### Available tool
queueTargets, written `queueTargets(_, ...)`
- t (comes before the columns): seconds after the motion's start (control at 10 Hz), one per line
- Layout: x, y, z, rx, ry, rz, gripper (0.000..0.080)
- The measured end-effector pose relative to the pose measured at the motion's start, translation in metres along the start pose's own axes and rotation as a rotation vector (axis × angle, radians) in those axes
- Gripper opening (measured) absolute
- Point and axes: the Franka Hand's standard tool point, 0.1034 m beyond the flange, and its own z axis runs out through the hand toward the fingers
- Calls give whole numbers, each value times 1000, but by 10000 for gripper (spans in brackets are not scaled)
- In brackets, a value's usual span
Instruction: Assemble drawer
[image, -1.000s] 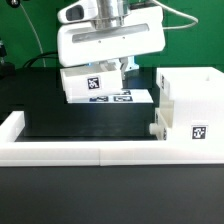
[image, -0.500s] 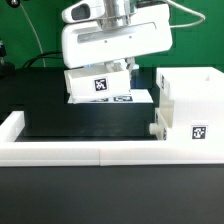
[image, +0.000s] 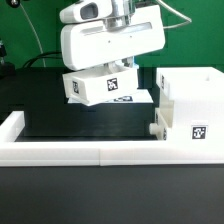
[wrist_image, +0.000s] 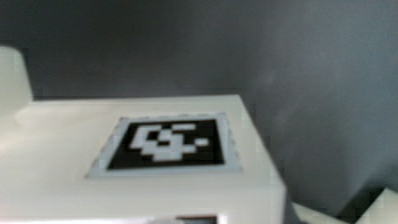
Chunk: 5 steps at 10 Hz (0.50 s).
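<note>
My gripper (image: 104, 70) is shut on a small white drawer tray (image: 92, 90). It holds the tray tilted just above the black table, left of centre in the exterior view. A black-and-white tag (image: 112, 84) faces the camera on the tray's side. The fingertips are hidden behind the tray. The wrist view is filled by the tray's white face (wrist_image: 134, 190) with a tag (wrist_image: 166, 145), over dark table. The tall white box housing (image: 190, 105) stands at the exterior view's right, with a tag (image: 197, 132) on its front. The second tray is not clearly visible.
The marker board (image: 135, 99) lies flat on the table just behind the held tray. Low white rails run along the table's front (image: 90, 152) and left (image: 12, 124). A small white part (image: 155, 128) sits at the housing's left foot.
The tray has moved sideways with the gripper, its tag swinging to the exterior view's right. The housing has not moved.
</note>
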Motion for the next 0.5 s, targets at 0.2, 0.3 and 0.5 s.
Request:
queueTargets(0.2,1,1,10,5,-12,-206,42)
queueTargets(0.3,0,1,13,9,-17,-251,42)
queueTargets(0.5,0,0,14,-1,-37,-403,42)
